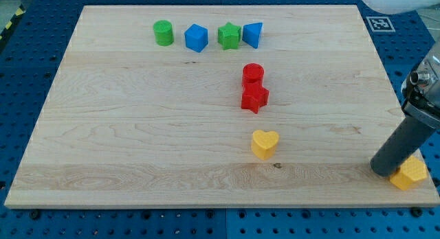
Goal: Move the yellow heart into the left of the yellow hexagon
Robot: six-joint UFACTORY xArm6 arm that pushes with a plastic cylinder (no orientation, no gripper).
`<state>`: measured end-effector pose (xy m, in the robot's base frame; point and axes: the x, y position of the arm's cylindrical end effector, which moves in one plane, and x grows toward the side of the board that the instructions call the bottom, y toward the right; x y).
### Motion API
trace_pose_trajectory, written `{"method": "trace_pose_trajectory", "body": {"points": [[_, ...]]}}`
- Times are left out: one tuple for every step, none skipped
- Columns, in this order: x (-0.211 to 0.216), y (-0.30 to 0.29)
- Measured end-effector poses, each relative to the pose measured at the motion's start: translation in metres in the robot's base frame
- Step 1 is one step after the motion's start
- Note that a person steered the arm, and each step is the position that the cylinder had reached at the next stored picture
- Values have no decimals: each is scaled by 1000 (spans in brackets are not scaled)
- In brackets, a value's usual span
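Note:
The yellow heart (265,143) lies on the wooden board, right of centre and toward the view's bottom. The yellow hexagon (410,174) sits at the board's bottom right corner, partly hidden by the rod. My tip (382,170) rests on the board just left of the hexagon, touching or nearly touching it. The heart is far to the left of my tip.
A red cylinder (253,74) and a red star (254,97) stand above the heart. Along the top are a green cylinder (163,33), a blue block (196,38), a green star (229,36) and a blue block (253,34). The board's right edge (405,115) is near the rod.

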<state>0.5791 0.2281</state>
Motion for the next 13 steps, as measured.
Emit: {"method": "trace_pose_trajectory", "body": {"points": [[1, 2], [0, -51], [9, -120], [12, -187], [-18, -234], [-36, -230], [-37, -206], [-37, -180], [-39, -158], [-50, -134], [-61, -114], [-54, -98], [-44, -83]]}}
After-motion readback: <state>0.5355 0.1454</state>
